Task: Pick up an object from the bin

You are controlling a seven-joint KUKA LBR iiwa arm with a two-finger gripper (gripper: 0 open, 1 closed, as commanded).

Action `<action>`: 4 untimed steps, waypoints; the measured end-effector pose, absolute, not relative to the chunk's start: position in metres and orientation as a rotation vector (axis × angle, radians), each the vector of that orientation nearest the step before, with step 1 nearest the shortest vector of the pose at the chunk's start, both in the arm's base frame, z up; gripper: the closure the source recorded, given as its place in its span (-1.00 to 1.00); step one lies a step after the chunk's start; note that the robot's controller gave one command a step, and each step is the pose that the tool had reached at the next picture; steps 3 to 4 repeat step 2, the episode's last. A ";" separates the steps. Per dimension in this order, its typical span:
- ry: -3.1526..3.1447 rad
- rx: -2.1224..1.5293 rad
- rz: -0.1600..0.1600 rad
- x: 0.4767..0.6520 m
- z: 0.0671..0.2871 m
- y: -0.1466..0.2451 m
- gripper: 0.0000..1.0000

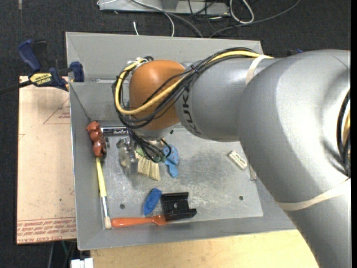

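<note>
So you've got the arm (251, 105) coming in from the right and bending down over the left-middle of the grey bin (215, 191), with the orange cover (156, 94) on the wrist and yellow and black cables (119, 102) looped round it. The gripper (128, 158) sits low under that cover, right down near the bin floor. Honestly, you can't tell from this angle whether the claw is apart or together, or whether it has anything in it, because the wrist and cables crowd it too much. The closest thing to it is a tan bristly piece (149, 170) that looks like a small brush head. It's lying just beside the gripper on its right, and I can't tell if they touch. Right against that one, on its other side, is a light blue piece (172, 161). Over by the left wall there's a red-brown lumpy thing (96, 138), and a thin yellow stick (100, 180) runs from it toward the front edge. Along the front you've got an orange-handled tool (136, 221), and just above it a blue oval piece (152, 201) beside a black block (177, 205). A small white tag (238, 159) lies off to the right, well apart from everything else.
</note>
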State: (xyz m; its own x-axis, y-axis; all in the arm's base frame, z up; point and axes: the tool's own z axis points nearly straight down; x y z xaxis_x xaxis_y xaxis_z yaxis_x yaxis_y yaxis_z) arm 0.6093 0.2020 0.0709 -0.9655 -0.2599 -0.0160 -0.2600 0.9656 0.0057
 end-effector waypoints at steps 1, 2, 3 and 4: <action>3.100 -0.408 0.013 0.609 0.071 0.202 1.00; 3.105 -0.409 0.012 0.608 0.093 0.201 1.00; 3.105 -0.409 0.012 0.608 0.093 0.201 1.00; 3.105 -0.409 0.012 0.608 0.093 0.201 1.00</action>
